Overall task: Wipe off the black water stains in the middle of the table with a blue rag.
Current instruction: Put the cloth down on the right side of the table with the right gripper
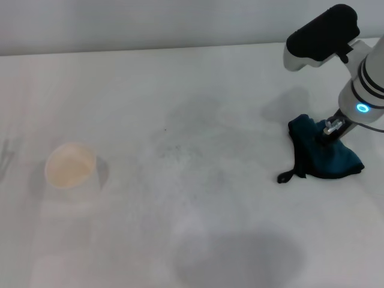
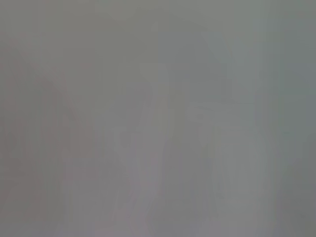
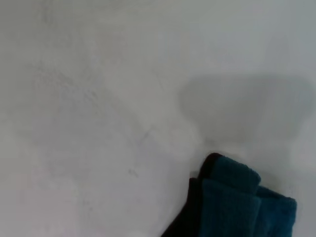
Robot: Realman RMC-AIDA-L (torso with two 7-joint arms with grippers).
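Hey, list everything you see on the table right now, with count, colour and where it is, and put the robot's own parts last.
table: one, white with faint grey smears, fills the head view.
blue rag: one, dark teal-blue with black edging and a loop, bunched up on the table's right side; also seen in the right wrist view.
black water stains: only tiny dark specks show, mid-table; no clear blot can be made out.
paper cup: one, white, open mouth up, left side.
right tool: one, silver tips on a white and black arm, down on the rag.
left tool: not in view.
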